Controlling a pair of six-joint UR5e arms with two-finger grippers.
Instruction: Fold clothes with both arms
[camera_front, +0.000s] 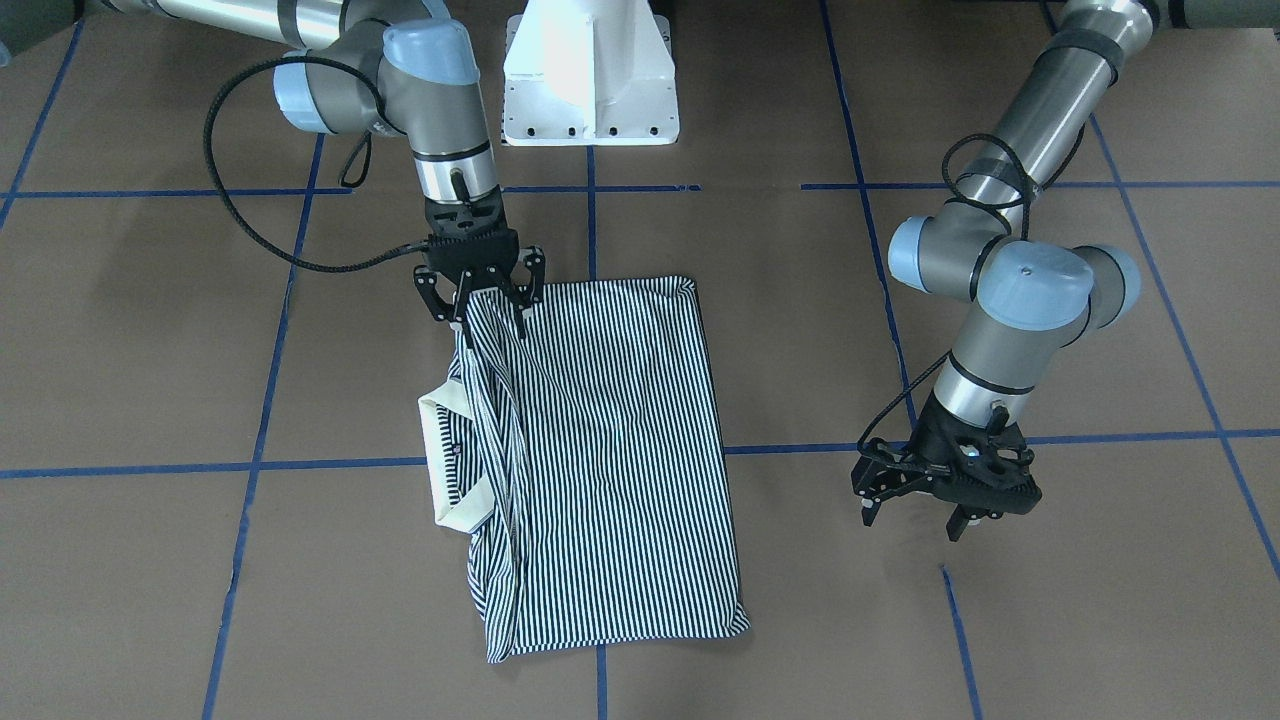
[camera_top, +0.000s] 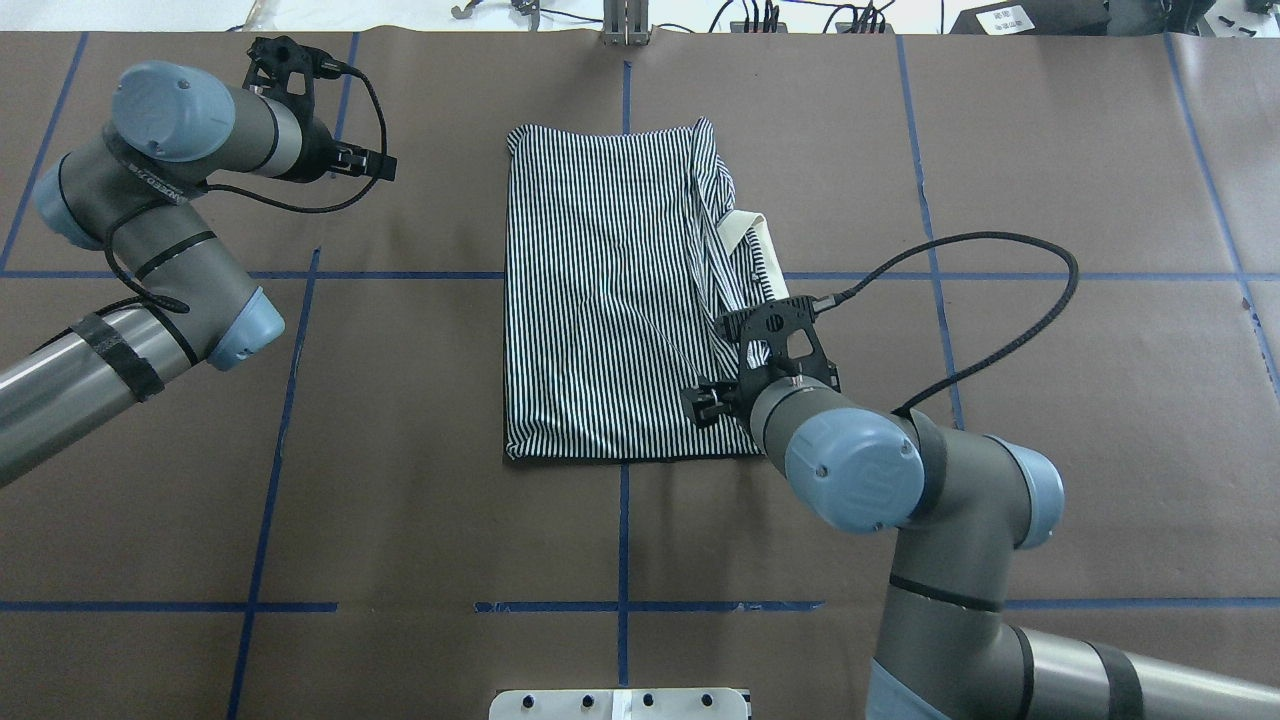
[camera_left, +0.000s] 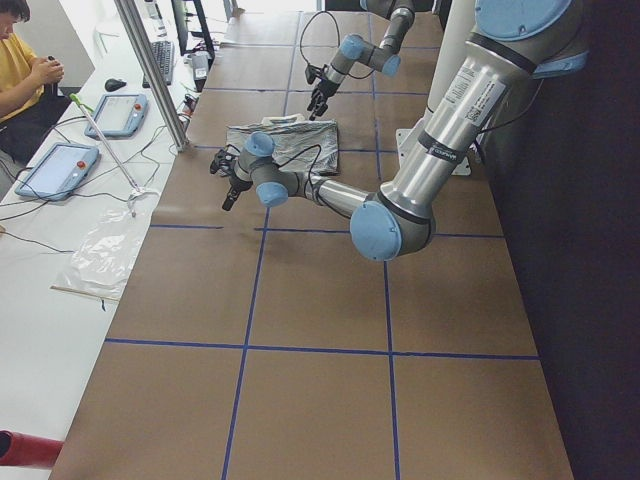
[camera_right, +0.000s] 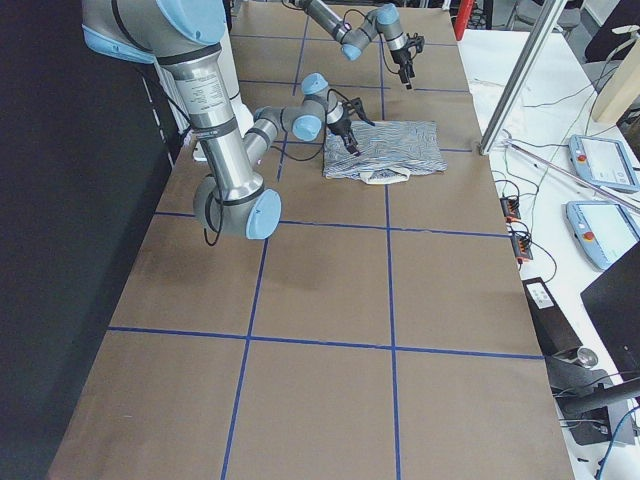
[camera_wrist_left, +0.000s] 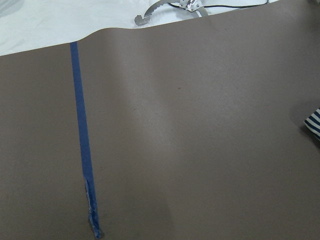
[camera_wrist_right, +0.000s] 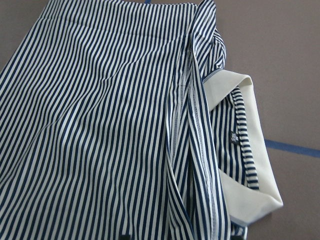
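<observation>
brown paper covers the bench (camera_top: 1150, 400), marked into big squares by blue tape lines (camera_top: 400, 275), with the white pedestal base (camera_front: 590, 70) at the robot's edge. beyond the far edge runs a white side table (camera_left: 40, 330) carrying tablets (camera_left: 58, 168), loose cables and a clear plastic bag (camera_left: 100, 250). a person in a yellow top (camera_left: 20, 70) sits at it, and a slanted metal pole (camera_left: 150, 70) stands by its corner.

the striped polo shirt (camera_top: 600, 300) lies flat on the far middle of the bench, folded lengthways into a tall rectangle across the central tape line. its cream collar (camera_top: 755, 250) sticks out from the long edge on the robot's right, partly under a turned-over flap of stripes.

the right end effector (camera_front: 482, 305) points down at the near right corner of the shirt, its fingers spread either side of the folded edge. whether they touch the cloth i cannot tell. its wrist view is filled with stripes and the collar.

the left end effector (camera_front: 913, 522) hangs over bare paper well apart from the shirt on the robot's left, fingers spread with nothing between them. its wrist view shows paper, one tape line and a sliver of stripes at the edge.
</observation>
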